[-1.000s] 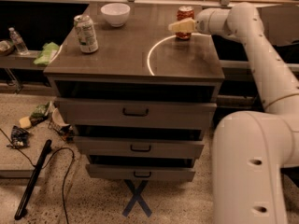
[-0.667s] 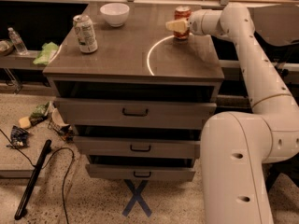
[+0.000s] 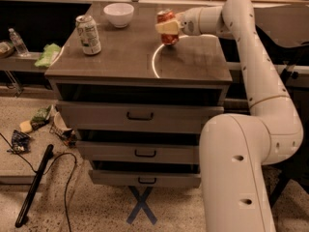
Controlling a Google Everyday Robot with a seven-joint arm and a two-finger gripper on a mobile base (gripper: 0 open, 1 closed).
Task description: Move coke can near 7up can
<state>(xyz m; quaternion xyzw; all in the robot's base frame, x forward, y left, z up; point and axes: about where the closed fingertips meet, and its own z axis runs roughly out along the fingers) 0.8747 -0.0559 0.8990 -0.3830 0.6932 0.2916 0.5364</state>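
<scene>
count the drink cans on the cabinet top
2. The coke can is at the back, right of centre, with the gripper shut on it; the 7up can stands near the left edge. None seems hidden.

Grey three-drawer cabinet [image 3: 96,117] on littered speckled floor [image 3: 96,211], dim room

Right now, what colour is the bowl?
The bowl is white, camera view; the gripper holds the coke can.
</scene>
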